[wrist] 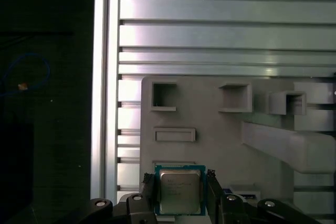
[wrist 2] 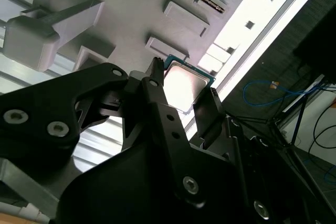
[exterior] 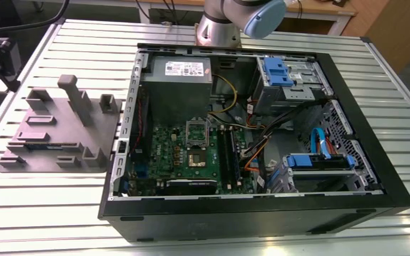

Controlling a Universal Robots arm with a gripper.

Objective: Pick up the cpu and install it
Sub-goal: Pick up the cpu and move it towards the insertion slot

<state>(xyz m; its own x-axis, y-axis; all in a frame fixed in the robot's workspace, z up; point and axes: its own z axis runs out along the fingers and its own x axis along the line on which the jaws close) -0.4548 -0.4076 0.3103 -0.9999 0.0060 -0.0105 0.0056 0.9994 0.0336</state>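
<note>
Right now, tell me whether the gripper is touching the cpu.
Yes. In the first wrist view the gripper brackets the cpu closely on two sides.

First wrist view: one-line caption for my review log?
Black gripper holds the small square silvery-topped cpu by two edges above the grey moulded tray.

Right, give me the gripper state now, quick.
Gripper: closed on the cpu, a finger against each side, held up over the grey tray.

Grey moulded tray, open computer case, slatted metal table
</note>
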